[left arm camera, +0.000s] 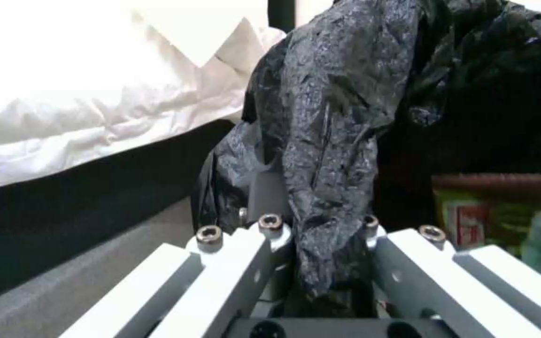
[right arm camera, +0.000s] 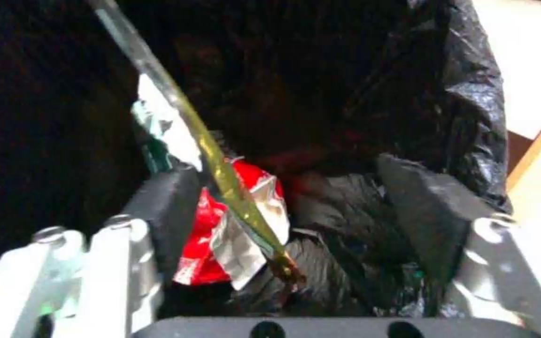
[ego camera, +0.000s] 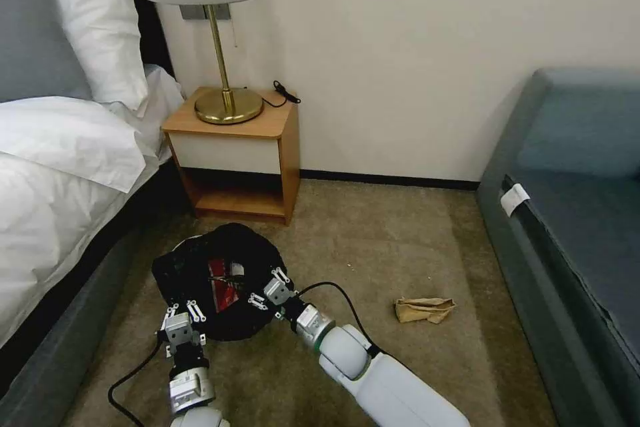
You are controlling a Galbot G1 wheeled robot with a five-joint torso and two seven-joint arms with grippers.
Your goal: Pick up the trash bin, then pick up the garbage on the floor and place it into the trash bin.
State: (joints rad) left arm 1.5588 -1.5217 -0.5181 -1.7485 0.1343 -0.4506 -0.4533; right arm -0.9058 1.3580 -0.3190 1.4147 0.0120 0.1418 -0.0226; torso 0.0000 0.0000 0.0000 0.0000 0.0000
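The trash bin (ego camera: 180,267), wrapped in its black bag liner (left arm camera: 333,117), sits on the carpet in front of the nightstand. My left gripper (ego camera: 183,307) is shut on the liner at the bin's near rim (left arm camera: 320,225). My right gripper (ego camera: 257,285) reaches over the bin's mouth, open (right arm camera: 289,188). Between its fingers, unpinched, a thin gold-brown candy wrapper (right arm camera: 220,178) slants edge-on. Below it in the bin lie a red-white snack bag (right arm camera: 217,234) and a crumpled white-green wrapper (left arm camera: 502,220). A tan paper wad (ego camera: 425,309) lies on the floor to the right.
A bed (ego camera: 60,167) runs along the left, close to the bin. The wooden nightstand (ego camera: 233,153) with a brass lamp (ego camera: 223,80) stands behind it. A grey-blue sofa (ego camera: 573,213) lines the right side. Open carpet (ego camera: 373,247) lies between bin and sofa.
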